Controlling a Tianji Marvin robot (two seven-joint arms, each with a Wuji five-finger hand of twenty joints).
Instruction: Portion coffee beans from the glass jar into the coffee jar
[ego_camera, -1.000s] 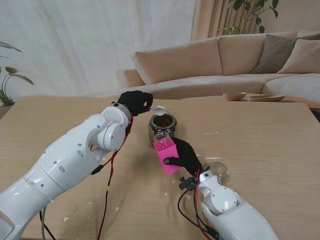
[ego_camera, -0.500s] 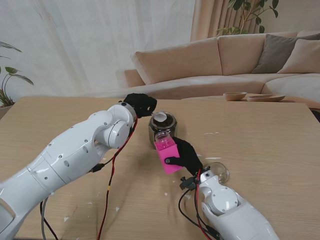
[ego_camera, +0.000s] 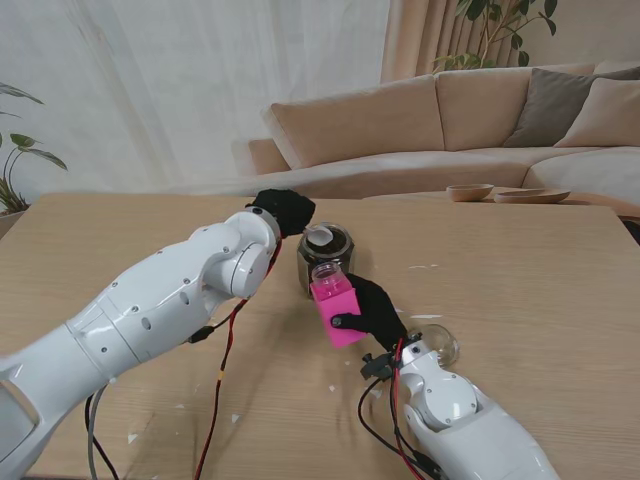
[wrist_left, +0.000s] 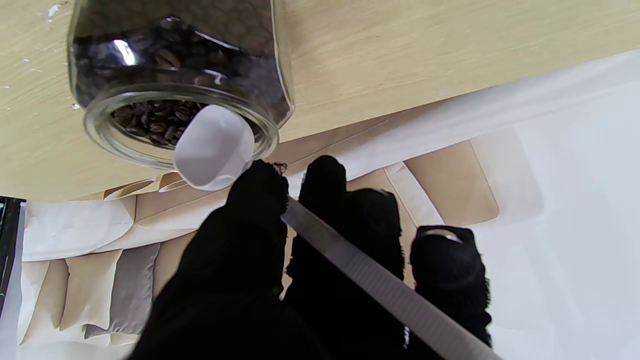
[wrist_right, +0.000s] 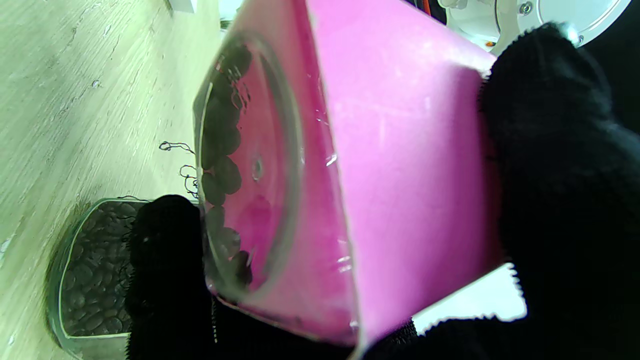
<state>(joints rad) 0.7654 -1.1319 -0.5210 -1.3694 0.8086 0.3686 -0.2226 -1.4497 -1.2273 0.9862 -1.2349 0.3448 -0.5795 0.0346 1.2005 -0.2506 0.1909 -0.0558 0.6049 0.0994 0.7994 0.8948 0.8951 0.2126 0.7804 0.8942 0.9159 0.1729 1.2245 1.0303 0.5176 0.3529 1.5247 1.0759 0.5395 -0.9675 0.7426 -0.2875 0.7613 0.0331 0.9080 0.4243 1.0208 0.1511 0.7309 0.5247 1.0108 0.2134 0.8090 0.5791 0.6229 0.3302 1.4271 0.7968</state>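
Since a second ago the left hand (ego_camera: 281, 210) has dropped from above the glass jar (ego_camera: 325, 252) to its mouth, and the white scoop (wrist_left: 214, 148) now tips over the rim onto the coffee beans (wrist_left: 150, 120); fingers are pinched tight on the scoop's flat handle. The right hand (ego_camera: 377, 312) hasn't budged, fingers wrapped around the pink coffee jar (ego_camera: 334, 307), held tilted just nearer to me than the glass jar, a few beans lying inside it. A clear lid (ego_camera: 436, 344) sits on the table (ego_camera: 520, 280) to the right. No readable labels anywhere.
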